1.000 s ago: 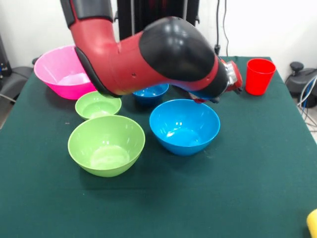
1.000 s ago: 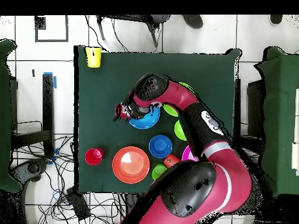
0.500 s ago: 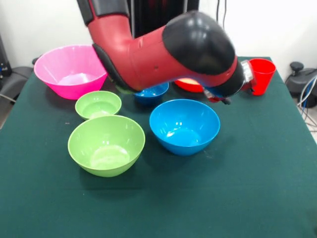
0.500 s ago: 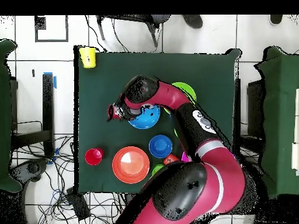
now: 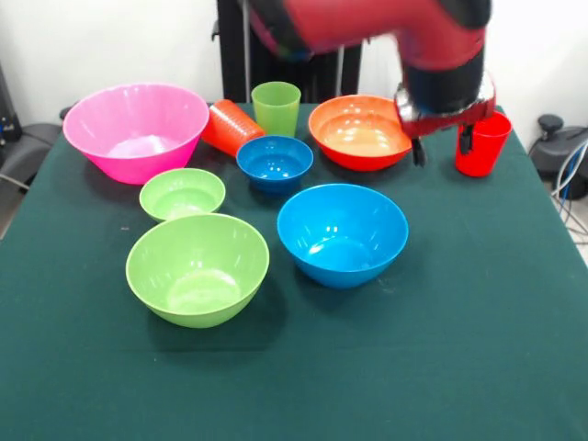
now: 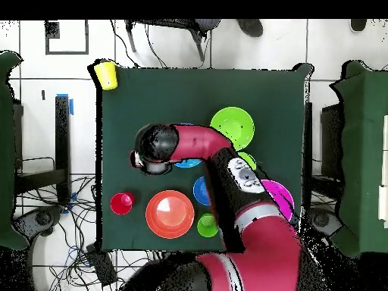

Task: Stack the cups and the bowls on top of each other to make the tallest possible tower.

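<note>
We had nothing stacked yet: every bowl and cup sat apart on the green table [image 5: 478, 349]. Our gripper [image 5: 442, 147] hung at the far right, between the wide shallow orange plastic bowl [image 5: 360, 131] and the red plastic tumbler [image 5: 481, 141]; its fingers were parted. We judged this the approach to that red cup. The next move called for dropping over its rim and closing, then carrying it to the orange base.
</note>
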Robot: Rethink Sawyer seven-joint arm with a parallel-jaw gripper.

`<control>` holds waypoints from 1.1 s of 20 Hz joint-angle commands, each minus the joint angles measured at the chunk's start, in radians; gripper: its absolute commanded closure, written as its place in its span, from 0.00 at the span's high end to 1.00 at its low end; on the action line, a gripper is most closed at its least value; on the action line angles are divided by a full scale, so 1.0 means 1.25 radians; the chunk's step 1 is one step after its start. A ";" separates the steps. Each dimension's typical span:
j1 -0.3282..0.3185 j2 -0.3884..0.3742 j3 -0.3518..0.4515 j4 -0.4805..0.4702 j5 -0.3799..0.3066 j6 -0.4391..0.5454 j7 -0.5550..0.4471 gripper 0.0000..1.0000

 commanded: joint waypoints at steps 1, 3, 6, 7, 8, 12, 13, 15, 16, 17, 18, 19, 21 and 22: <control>0.119 -0.151 -0.169 0.105 -0.093 -0.063 0.234 1.00; 0.138 -0.158 -0.189 0.111 -0.102 -0.072 0.244 1.00; 0.172 -0.167 -0.224 0.110 -0.128 -0.079 0.265 1.00; 0.184 -0.168 -0.236 0.111 -0.138 -0.081 0.274 1.00; 0.195 -0.169 -0.247 0.112 -0.147 -0.083 0.283 1.00; 0.223 -0.170 -0.270 0.130 -0.154 -0.101 0.313 1.00; 0.229 -0.171 -0.275 0.136 -0.153 -0.112 0.320 1.00; 0.239 -0.174 -0.285 0.158 -0.149 -0.142 0.337 1.00; 0.244 -0.176 -0.293 0.168 -0.150 -0.161 0.344 1.00; 0.248 -0.179 -0.300 0.178 -0.149 -0.176 0.347 1.00; 0.250 -0.181 -0.307 0.191 -0.150 -0.195 0.349 1.00; 0.250 -0.183 -0.312 0.203 -0.147 -0.208 0.349 1.00; 0.250 -0.190 -0.323 0.218 -0.143 -0.225 0.340 1.00; 0.248 -0.191 -0.327 0.222 -0.141 -0.231 0.331 1.00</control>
